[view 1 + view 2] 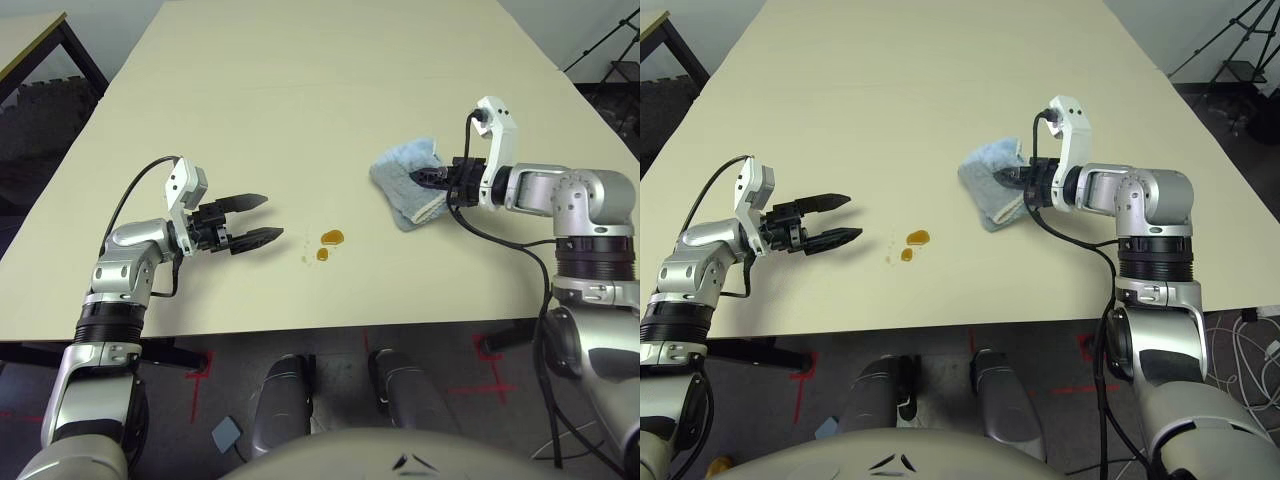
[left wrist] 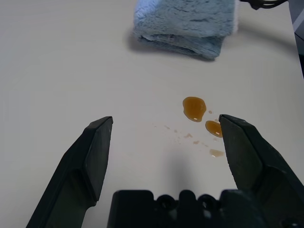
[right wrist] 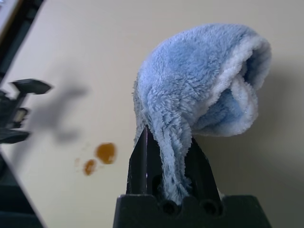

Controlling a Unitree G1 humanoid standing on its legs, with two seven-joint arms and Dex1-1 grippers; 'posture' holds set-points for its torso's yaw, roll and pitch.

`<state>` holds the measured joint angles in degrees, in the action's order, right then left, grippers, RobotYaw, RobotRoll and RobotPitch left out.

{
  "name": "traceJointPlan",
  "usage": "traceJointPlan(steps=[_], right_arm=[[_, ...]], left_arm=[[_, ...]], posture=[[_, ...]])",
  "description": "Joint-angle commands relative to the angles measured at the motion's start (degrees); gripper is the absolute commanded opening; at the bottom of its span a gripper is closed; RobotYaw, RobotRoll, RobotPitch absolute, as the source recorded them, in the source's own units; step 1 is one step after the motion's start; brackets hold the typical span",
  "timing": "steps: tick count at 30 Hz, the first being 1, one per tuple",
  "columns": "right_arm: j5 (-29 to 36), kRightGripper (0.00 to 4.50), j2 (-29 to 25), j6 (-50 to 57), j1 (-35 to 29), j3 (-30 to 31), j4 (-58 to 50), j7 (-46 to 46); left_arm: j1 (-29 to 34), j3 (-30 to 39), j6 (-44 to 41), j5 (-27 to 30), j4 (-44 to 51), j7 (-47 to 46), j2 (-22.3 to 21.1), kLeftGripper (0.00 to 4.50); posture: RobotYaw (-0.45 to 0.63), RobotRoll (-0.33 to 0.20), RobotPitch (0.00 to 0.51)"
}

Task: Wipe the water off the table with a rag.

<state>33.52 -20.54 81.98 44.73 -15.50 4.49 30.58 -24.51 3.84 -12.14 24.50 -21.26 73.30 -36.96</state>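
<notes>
A robotics lab or test room, judging by its furnishings: a large plain pale bench with dark legs stands on a dark grey floor marked with red tape crosses; a black tripod stands beyond the bench's far right side, near a pale wall; loose white cables lie on the floor to the right; a second, smaller table with a black metal frame is at the far left; and two silver robot arms with black cables reach over the bench
</notes>
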Motion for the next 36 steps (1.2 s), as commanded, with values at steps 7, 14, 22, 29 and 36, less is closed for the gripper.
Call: traceJointPlan(steps=[7,14,22,29,36], right_arm=[[2.43,0.01,3.71,8.55,-2.13,-2.90,-9.85,-4.25],[-1.18,0.01,2.73,-1.26,-9.33,6.03,-9.60,-4.59],[-5.42,0.01,1.94,-11.82,-14.78,18.93,-10.89,-3.49],[-3.98,0.01,4.56,-10.60,-15.39,22.18,-12.53,-2.95],[-2.26,0.01,8.14,-7.88,-14.40,25.87,-14.27,-1.89]], left_arm=[[-1.04,-0.70,1.10,-1.51,-2.48,1.08,-0.13,4.50],[-1.61,-0.68,1.71,-1.80,-3.60,1.36,-0.02,4.50],[-1.55,-0.46,1.76,-1.83,-3.68,1.56,-0.38,4.50],[-1.64,-0.14,1.79,-1.83,-4.18,1.84,-0.80,4.50],[-1.70,0.24,1.44,-1.46,-4.86,2.82,-1.71,4.50]], posture=[[-0.17,0.000,0.130],[-0.17,0.000,0.125],[-0.16,0.000,0.123],[-0.16,0.000,0.121],[-0.16,0.000,0.127]])
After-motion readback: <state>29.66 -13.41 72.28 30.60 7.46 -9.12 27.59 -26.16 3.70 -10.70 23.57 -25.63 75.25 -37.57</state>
